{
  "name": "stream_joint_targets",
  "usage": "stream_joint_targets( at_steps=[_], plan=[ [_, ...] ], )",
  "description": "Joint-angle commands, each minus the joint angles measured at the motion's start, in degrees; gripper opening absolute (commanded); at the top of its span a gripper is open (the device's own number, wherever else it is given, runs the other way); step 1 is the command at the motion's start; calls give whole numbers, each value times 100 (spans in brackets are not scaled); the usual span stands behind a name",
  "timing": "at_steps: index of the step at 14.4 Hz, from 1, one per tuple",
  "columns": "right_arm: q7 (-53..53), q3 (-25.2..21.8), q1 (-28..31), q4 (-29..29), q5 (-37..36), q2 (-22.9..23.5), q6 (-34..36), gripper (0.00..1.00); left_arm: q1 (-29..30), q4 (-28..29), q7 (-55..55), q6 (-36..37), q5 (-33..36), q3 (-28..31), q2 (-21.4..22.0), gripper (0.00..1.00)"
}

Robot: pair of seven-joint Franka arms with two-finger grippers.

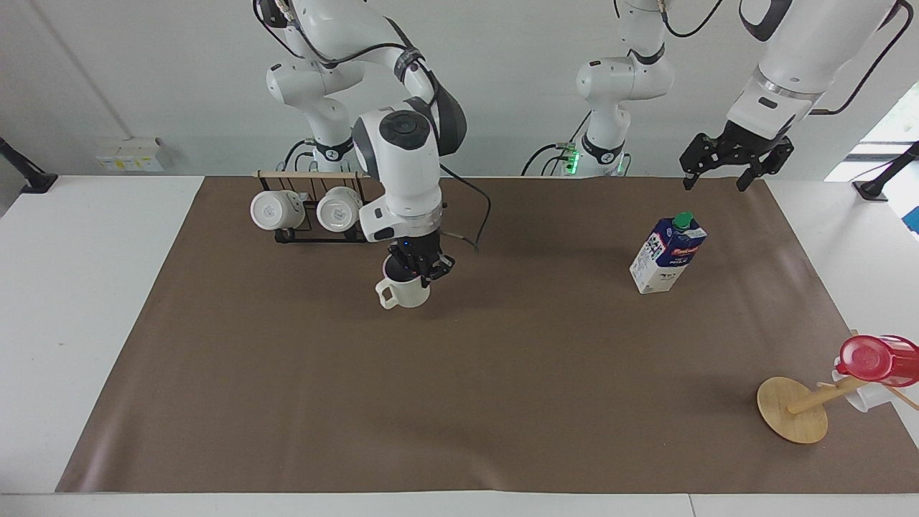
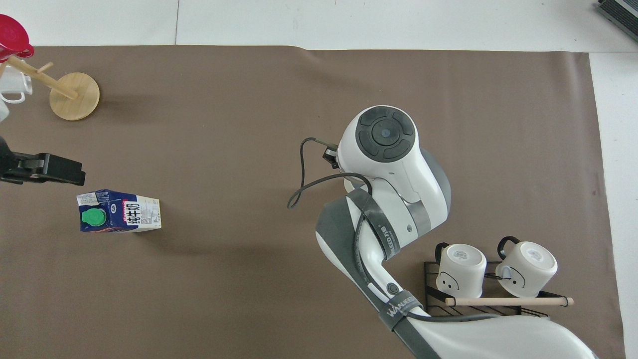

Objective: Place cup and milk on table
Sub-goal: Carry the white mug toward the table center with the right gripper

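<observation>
The right pincer [image 1: 418,267] pinches the cup [image 1: 406,289] by its rim, maybe just above the worktop [image 1: 93,287]. The milk [image 1: 668,253] stands at three o'clock. The left pincer [image 1: 734,166] waits spread above it.

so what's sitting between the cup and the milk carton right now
Nothing: in the facing view only bare brown sheet runs from the cup, held by the right gripper, to the milk.
</observation>
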State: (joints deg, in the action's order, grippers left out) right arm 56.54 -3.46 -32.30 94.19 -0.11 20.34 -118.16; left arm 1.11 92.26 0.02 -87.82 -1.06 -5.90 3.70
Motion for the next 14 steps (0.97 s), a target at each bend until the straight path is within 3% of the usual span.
stream_joint_targets(
  at_steps=[1,10,14],
  plan=[
    [313,21,-127,-173,98,224,-329,0,135,-68,42,90,-70,-43,-9,100],
    [402,21,-470,204,99,383,-857,0,126,99,33,55,-61,-34,61,100],
    [410,21,-567,293,55,409,-963,0,284,1194,85,-576,-61,-34,700,100]
  ],
)
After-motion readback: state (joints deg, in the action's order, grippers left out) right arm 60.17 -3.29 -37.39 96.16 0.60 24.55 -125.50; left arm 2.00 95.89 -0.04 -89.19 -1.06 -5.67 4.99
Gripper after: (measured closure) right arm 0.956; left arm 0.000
